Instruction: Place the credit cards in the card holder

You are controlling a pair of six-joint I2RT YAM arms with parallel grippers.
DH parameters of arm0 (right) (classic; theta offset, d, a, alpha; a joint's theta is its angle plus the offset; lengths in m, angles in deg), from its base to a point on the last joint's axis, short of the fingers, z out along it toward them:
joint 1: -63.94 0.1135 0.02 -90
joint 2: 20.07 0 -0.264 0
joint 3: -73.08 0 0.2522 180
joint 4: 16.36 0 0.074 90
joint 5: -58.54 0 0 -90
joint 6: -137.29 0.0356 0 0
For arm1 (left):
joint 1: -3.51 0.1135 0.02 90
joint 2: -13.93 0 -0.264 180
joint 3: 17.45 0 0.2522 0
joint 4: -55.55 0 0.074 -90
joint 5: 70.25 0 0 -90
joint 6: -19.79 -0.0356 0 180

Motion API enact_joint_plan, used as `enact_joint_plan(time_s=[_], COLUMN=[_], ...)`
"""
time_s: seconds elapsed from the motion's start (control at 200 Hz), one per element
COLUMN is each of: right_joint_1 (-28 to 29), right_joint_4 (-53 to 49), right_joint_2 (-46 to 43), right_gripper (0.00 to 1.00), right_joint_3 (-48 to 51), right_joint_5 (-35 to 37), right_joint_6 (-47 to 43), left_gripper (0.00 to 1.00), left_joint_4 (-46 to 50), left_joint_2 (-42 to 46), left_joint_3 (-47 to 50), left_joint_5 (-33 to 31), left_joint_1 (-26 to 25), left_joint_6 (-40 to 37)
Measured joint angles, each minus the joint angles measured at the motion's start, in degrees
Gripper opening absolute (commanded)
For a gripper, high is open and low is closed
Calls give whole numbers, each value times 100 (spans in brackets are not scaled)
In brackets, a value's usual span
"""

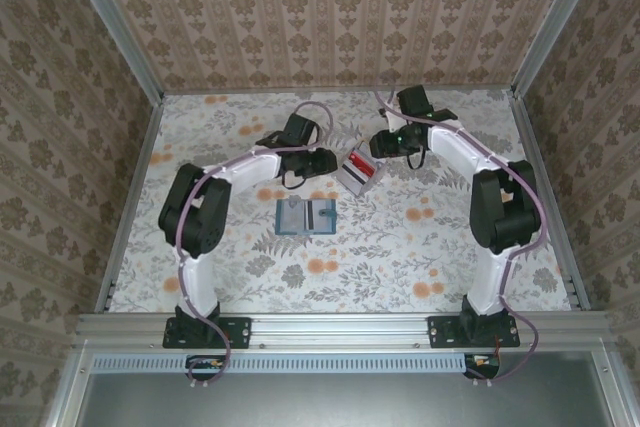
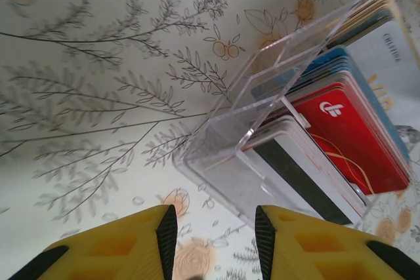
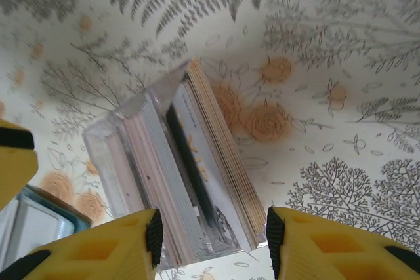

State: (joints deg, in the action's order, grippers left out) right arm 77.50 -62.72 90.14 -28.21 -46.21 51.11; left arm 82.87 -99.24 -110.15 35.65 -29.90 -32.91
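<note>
Top external view shows the credit cards (image 1: 360, 168) packed on edge in a clear tray (image 1: 350, 181), at 1 o'clock from the open card holder (image 1: 305, 217) on the worktop (image 1: 420, 267). We see the left fingers (image 2: 131, 247) spread and empty, facing the tray's clear wall. The right fingers (image 3: 111, 247) are spread too, one at either side of the stack's end. We judge each card light, stiff, thin and slick. Pinching one by its exposed upper edge looks best, since flat faces would slip.
</note>
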Motion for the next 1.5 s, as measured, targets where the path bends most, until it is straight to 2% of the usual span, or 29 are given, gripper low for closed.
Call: enact_joint_plan(time_s=[0.12, 0.33, 0.79, 1.495], right_joint_1=[0, 0, 0, -7], right_joint_4=[-282, -509, -549, -678], right_joint_2=[258, 404, 723, 1043], right_gripper=[49, 49, 51, 51], right_joint_3=[-251, -531, -737, -1025], right_joint_5=[66, 101, 87, 221], right_joint_6=[-243, -426, -525, -533], left_gripper=[40, 41, 41, 41], left_joint_4=[-33, -22, -227, -472], left_joint_2=[-313, -358, -817, -866], left_joint_3=[-153, -378, -660, -605], left_joint_5=[85, 107, 105, 138], left_joint_1=[-72, -142, -181, -186], left_joint_6=[2, 4, 48, 131])
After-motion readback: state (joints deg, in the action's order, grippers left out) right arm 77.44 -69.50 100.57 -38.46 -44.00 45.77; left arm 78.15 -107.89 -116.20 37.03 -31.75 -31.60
